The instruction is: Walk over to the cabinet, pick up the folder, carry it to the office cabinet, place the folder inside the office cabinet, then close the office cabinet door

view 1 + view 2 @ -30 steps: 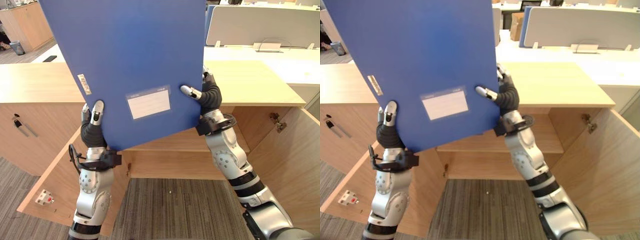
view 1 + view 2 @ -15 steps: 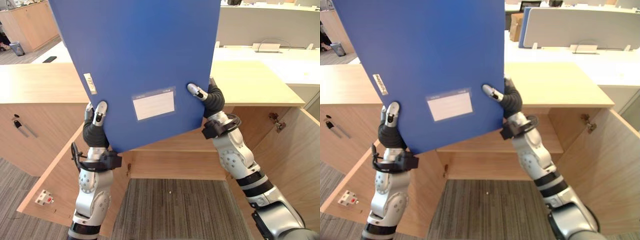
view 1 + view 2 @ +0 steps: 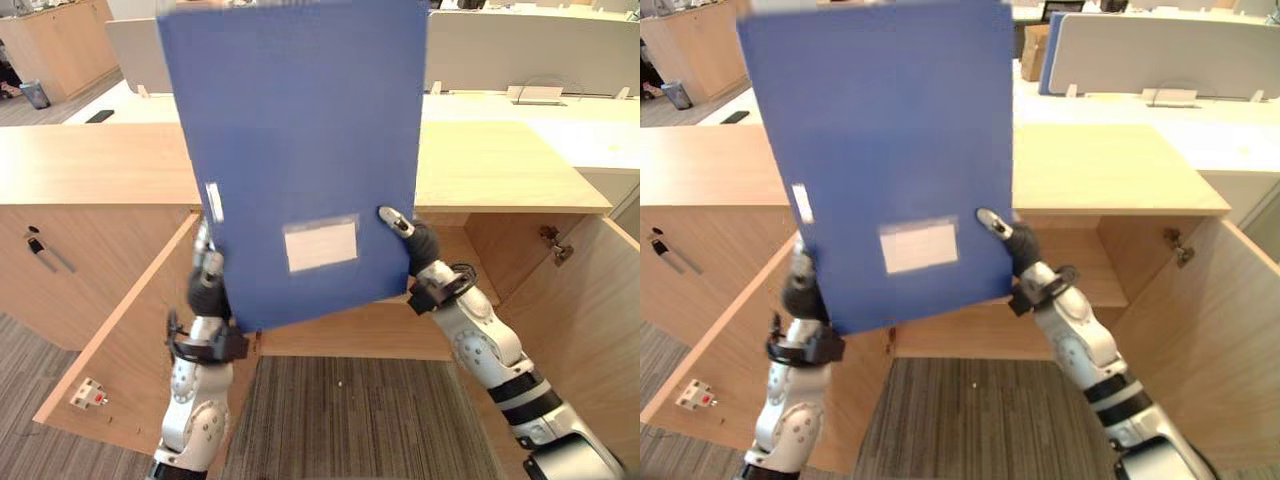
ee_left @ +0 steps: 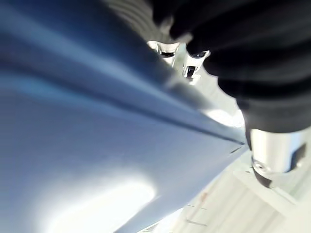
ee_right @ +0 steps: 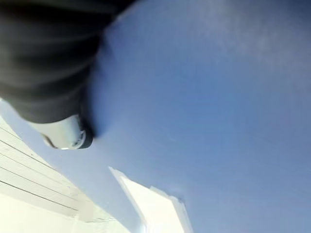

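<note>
A big blue folder [image 3: 300,150] with a white label stands nearly upright in the air before the open office cabinet [image 3: 370,320]. My right hand [image 3: 418,243] grips its lower right edge, the thumb [image 5: 65,136] pressed on the front and the fingers behind. Beside the lower left edge is my left hand [image 3: 207,288]. In the left wrist view its thumb [image 4: 269,155] stands straight and clear of the folder [image 4: 97,145], with the fingers on the far side. The folder hides most of the cabinet's shelf.
Both cabinet doors hang open: the left door [image 3: 120,350] and the right door [image 3: 590,310]. The wooden cabinet top [image 3: 500,165] runs behind the folder. A shut cabinet door with a handle [image 3: 45,255] is at the left. White desks with screens [image 3: 530,50] stand beyond.
The folder has swung more upright and come down. My left thumb has come off the folder's front. My right hand keeps its pinch and has moved lower.
</note>
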`<state>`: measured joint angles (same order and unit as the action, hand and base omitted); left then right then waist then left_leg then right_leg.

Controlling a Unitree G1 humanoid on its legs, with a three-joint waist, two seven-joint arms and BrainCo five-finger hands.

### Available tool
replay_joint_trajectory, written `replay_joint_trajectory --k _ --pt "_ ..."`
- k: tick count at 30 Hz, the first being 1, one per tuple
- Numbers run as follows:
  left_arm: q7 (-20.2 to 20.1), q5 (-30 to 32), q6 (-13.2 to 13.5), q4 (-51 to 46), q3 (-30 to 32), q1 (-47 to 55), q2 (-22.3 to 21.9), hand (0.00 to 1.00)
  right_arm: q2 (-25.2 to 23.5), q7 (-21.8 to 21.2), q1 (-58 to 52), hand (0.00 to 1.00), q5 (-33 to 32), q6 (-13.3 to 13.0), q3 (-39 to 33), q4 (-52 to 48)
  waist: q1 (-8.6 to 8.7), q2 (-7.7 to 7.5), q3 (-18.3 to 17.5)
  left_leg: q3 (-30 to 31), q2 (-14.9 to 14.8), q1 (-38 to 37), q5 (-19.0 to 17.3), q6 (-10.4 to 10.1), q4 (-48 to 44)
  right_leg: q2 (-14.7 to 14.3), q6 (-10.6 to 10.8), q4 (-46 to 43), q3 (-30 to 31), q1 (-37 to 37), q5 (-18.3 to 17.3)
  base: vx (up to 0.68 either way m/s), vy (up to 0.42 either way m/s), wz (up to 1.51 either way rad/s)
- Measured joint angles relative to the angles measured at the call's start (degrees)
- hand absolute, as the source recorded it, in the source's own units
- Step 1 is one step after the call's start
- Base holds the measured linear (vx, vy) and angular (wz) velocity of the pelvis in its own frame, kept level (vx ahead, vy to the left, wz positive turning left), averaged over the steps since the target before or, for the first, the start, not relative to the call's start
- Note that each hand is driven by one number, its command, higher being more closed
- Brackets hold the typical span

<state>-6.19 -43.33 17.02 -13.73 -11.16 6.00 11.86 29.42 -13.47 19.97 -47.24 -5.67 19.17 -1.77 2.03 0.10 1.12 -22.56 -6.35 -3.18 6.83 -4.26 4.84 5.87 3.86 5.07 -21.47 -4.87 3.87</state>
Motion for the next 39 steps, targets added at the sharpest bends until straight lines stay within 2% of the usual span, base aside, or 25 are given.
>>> replay_joint_trajectory --k 4,6,9,10,12,14,18,24,30,34,37,39 --pt "-4.41 0.73 -3.15 9.34 -1.9 2.98 0.3 0.0 2.6 -0.21 -0.82 1.0 8.83 0.37 -3.29 -2.61 0.13 -0.2 0.12 -0.52 -0.08 0.16 -0.02 0.0 0.02 -0.12 0.01 -0.22 1.01 0.54 0.0 -0.01 0.005 -0.07" --pt "-7.26 1.51 -5.45 16.49 -2.65 4.24 0.43 0.0 4.06 -0.78 -0.8 1.0 15.29 0.33 -6.13 -5.22 0.3 -0.36 0.22 -1.32 -0.19 0.17 -0.16 -0.1 0.01 -0.22 0.0 -0.23 1.7 1.0 0.0 -0.02 0.01 -0.16" --pt "-8.68 3.96 -7.63 25.58 -2.34 4.43 0.89 0.0 4.96 -1.43 -0.8 1.0 22.11 -0.88 -8.81 -8.45 0.76 -0.58 0.36 -2.21 -0.37 0.16 -0.3 -0.15 0.01 -0.38 -0.04 -0.25 2.73 1.51 0.04 -0.02 0.005 -0.16" --pt "-8.78 5.0 -7.9 26.94 -2.1 4.44 0.87 0.0 5.28 -1.4 -0.79 1.0 24.26 -1.38 -9.11 -9.12 0.91 -0.61 0.38 -2.31 -0.38 0.16 -0.33 -0.15 0.01 -0.39 -0.04 -0.25 2.83 1.57 0.05 -0.03 0.006 -0.11" --pt "-9.14 8.49 -8.22 30.36 -1.44 4.44 0.85 0.0 7.17 -1.39 -0.8 1.0 34.78 -3.41 -8.92 -11.01 1.4 -0.76 0.47 -2.52 -0.39 0.13 -0.39 -0.15 0.01 -0.41 -0.03 -0.27 3.05 1.68 0.07 -0.03 0.007 -0.05" --pt "-9.32 11.6 -8.21 32.16 -0.84 4.33 0.8 0.0 8.87 -1.66 -1.04 1.0 42.62 -4.5 -8.25 -11.68 1.48 -0.89 0.55 -2.82 -0.4 0.12 -0.43 -0.15 0.01 -0.41 0.0 -0.27 3.34 1.83 0.17 -0.04 0.012 -0.07" --pt "-9.36 17.3 -8.17 39.08 -0.48 4.29 0.83 0.0 13.14 -2.33 -3.84 1.0 53.68 -6.73 -4.48 -11.75 1.24 -1.21 0.75 -4.28 -0.47 -0.04 -0.75 -0.28 0.01 -0.42 -0.07 -0.26 4.85 2.65 0.39 -0.04 0.014 -0.17" --pt "-9.3 23.25 -8.62 48.33 -0.53 4.15 0.88 0.0 19.64 -4.46 -9.52 1.0 65.27 -9.39 4.77 -10.37 1.43 -1.5 0.93 -7.15 -0.53 -0.1 -1.18 -0.37 0.01 -0.59 -0.19 -0.32 7.78 4.39 0.84 -0.03 0.006 -0.25" --pt "-8.82 27.97 -8.84 53.88 -0.58 3.06 1.06 0.0 21.18 -6.65 -10.88 1.0 71.65 -10.08 10.23 -3.47 1.39 -2.16 1.5 -9.52 -0.53 -0.06 -1.55 -0.32 0.01 -0.67 -0.38 -0.37 9.82 5.93 1.34 -0.05 -0.004 -0.24" --pt "-7.51 30.35 -8.84 55.2 -0.65 1.51 1.1 0.0 18.64 -7.3 -10.86 1.0 73.46 -9.71 11.59 4.24 0.49 -2.07 2.01 -10.18 -0.16 0.67 -1.7 -0.15 -0.01 -0.12 -0.34 -1.39 10.8 7.72 1.31 -0.07 0.015 -0.11" --pt "-6.57 32.68 -8.84 55.47 -0.62 1.03 1.17 0.0 10.35 -7.31 -10.84 1.0 72.23 -7.02 6.41 17.72 0.54 -1.45 2.99 -9.97 0.43 1.03 -1.81 0.09 -0.03 0.28 0.05 -2.6 10.7 8.53 1.06 -0.04 0.016 0.02" --pt "-6.44 34.91 -8.82 55.03 -0.5 0.86 0.39 0.0 2.7 -5.72 -9.77 1.0 66.23 -2.92 -3.49 28.59 0.63 0.02 4.68 -9.62 1.43 1.14 -2.27 0.76 -0.05 1.62 0.94 -5.55 10.81 10.01 -0.3 -0.05 0.053 0.03"
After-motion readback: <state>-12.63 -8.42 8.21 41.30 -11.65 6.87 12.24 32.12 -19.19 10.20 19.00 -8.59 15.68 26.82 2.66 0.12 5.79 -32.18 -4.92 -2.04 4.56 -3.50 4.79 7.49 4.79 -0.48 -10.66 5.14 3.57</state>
